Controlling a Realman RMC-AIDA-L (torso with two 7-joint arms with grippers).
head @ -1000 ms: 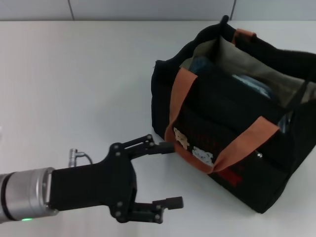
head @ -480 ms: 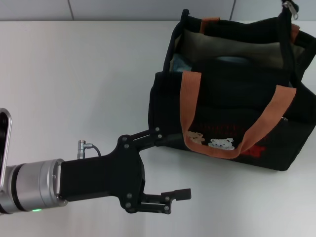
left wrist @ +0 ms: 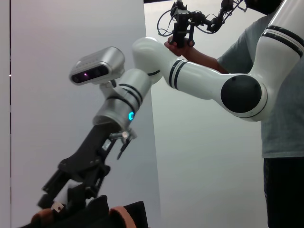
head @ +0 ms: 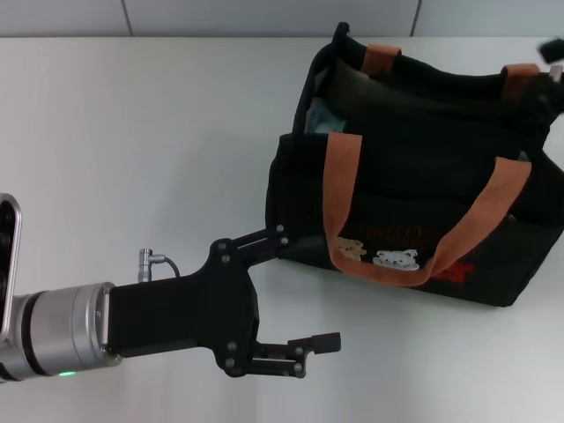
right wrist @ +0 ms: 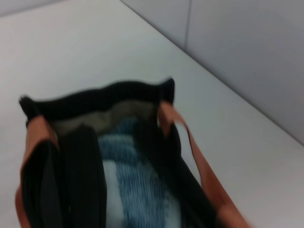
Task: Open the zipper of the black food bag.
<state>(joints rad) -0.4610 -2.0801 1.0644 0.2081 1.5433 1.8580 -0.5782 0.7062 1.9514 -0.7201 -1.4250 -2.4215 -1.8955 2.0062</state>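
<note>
The black food bag (head: 414,176) stands on the white table at the right, its orange-brown handles (head: 342,189) hanging down the front. Its mouth gapes open, showing greyish lining (right wrist: 80,124) and blue cloth (right wrist: 135,185) inside. My right gripper (head: 552,49) sits at the bag's far right top corner, mostly out of the head view. In the left wrist view it (left wrist: 59,202) hovers at the bag's rim (left wrist: 118,213), with the zipper's small silver pull (left wrist: 57,207) at its tip. My left gripper (head: 308,295) is open, held above the table just left of the bag's front corner.
A white table (head: 159,132) stretches left of the bag, with a grey wall (head: 264,16) behind its far edge. In the left wrist view a person (left wrist: 280,95) stands behind the robot, holding a controller (left wrist: 183,28).
The bag swung round to face me squarely a second ago. Since half a second ago its raised far right corner has dropped and the mouth has sagged. The left gripper has held still.
</note>
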